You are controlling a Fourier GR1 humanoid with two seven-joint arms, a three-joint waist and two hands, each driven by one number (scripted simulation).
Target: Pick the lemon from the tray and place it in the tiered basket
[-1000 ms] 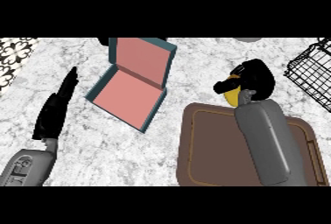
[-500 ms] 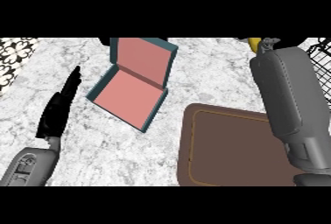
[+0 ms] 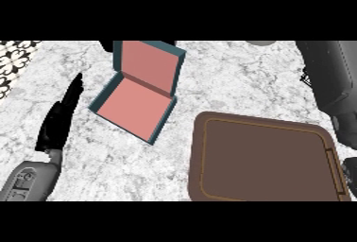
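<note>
The brown tray (image 3: pixel 265 160) lies at the lower right with nothing on it. No lemon shows anywhere. My right forearm (image 3: pixel 333 71) runs up the right edge and leaves the view at the top, so its hand is out of sight. A small piece of black wire (image 3: pixel 304 78) peeks out beside the forearm; the tiered basket is otherwise hidden. My left hand (image 3: pixel 59 118) rests at the left on the marble counter, open with straight fingers and holding nothing.
An open teal box (image 3: pixel 136 106) with a pink inside stands left of the tray, its lid tilted up toward the back. A black-and-white patterned surface (image 3: pixel 14 56) shows at the far left. A grey round object (image 3: pixel 261 42) sits at the top edge.
My right arm has swung further right and up; the hand and the lemon it carried have left the view at the top right. The left hand has not moved.
</note>
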